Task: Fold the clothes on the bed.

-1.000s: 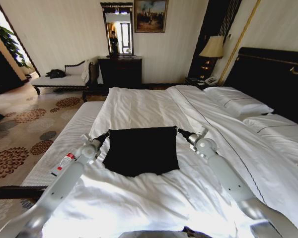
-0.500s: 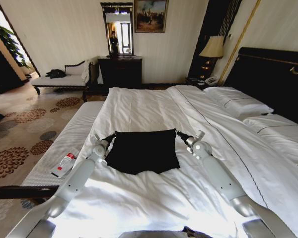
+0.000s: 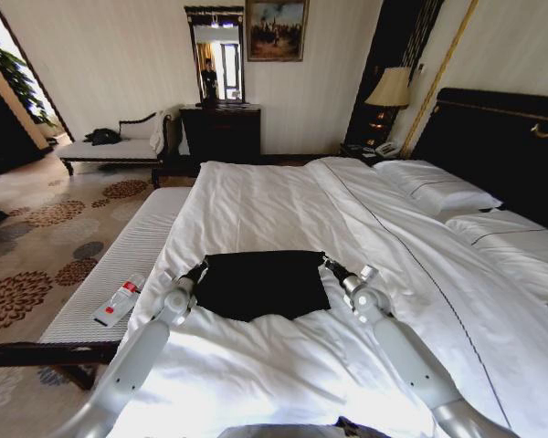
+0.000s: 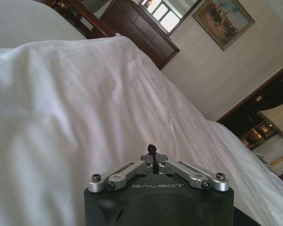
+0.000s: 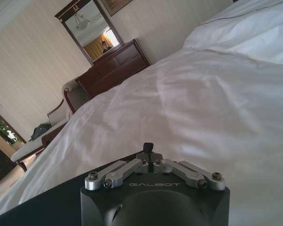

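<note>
Black soft fabric top (image 3: 256, 285) lies on the white duvet (image 3: 283, 365) of the large double bed (image 3: 457, 301), near the middle of the mattress, towards our side. Its far edge runs straight and taut between our two grippers; the near edge sags in an uneven curve. No lettering visible on the upper face.

Left gripper (image 3: 199, 267) at the garment's far left corner, jaws pinched shut on the cloth. In the left wrist view our left gripper (image 4: 152, 149) shows its linkages drawn together, tips meeting in a narrow point over rumpled white duvet (image 4: 85, 103).

Right gripper (image 3: 329, 265) at the far right corner, jaws likewise clamped on the fabric. In the right wrist view our right gripper (image 5: 148, 148) is closed to a point, with black cloth (image 5: 47, 200) lying just beside the housing.

Both arms reach forward from our lower edge, roughly symmetrical. A small white bottle with red label (image 3: 119, 300) lies on the grey padded bench (image 3: 119, 265) along the bed's left side, well apart from the garment.
</note>
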Tool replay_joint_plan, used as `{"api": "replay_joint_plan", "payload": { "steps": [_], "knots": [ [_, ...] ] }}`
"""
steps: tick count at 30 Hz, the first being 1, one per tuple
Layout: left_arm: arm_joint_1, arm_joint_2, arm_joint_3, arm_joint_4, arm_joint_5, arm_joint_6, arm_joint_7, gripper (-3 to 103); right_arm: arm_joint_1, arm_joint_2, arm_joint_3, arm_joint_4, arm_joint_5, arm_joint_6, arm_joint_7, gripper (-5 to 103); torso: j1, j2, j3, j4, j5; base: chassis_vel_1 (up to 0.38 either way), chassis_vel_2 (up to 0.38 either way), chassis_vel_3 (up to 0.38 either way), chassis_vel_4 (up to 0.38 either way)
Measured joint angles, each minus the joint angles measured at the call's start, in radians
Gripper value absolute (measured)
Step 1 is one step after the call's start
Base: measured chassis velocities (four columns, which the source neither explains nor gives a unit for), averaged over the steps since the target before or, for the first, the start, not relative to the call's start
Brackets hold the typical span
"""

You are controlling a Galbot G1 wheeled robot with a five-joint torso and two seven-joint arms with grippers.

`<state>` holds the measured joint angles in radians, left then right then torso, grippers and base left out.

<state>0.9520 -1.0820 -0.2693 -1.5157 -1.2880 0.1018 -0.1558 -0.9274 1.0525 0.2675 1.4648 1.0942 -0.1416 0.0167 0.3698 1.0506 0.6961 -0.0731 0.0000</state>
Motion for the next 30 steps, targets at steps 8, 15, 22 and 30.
{"api": "replay_joint_plan", "payload": {
  "steps": [8,15,22,30],
  "knots": [
    [0.078,0.009,-0.029,-0.053,0.023,-0.019,0.017,0,-0.096,0.008,0.042,0.074,-0.055,0.017,-0.008,0,0.000,0.000,0.000,0.0000,-0.0002,0.000,0.000,0.000,0.000],
    [0.124,0.032,-0.033,-0.106,0.029,-0.023,0.018,0,-0.235,0.009,0.096,0.171,-0.096,0.031,-0.018,0,0.000,0.000,0.000,-0.0004,-0.0001,0.000,0.000,0.000,0.000],
    [0.225,0.083,-0.059,-0.209,0.038,-0.029,0.017,0,-0.350,0.025,0.137,0.245,-0.128,0.039,-0.023,0,0.000,0.000,0.000,-0.0003,0.0000,0.000,0.000,0.000,0.000],
    [0.319,0.085,-0.080,-0.256,0.069,-0.040,0.017,0,-0.372,0.013,0.141,0.262,-0.134,0.040,-0.023,0,0.000,0.000,0.000,0.0000,-0.0001,0.000,0.000,0.000,0.000]
  ]
}}
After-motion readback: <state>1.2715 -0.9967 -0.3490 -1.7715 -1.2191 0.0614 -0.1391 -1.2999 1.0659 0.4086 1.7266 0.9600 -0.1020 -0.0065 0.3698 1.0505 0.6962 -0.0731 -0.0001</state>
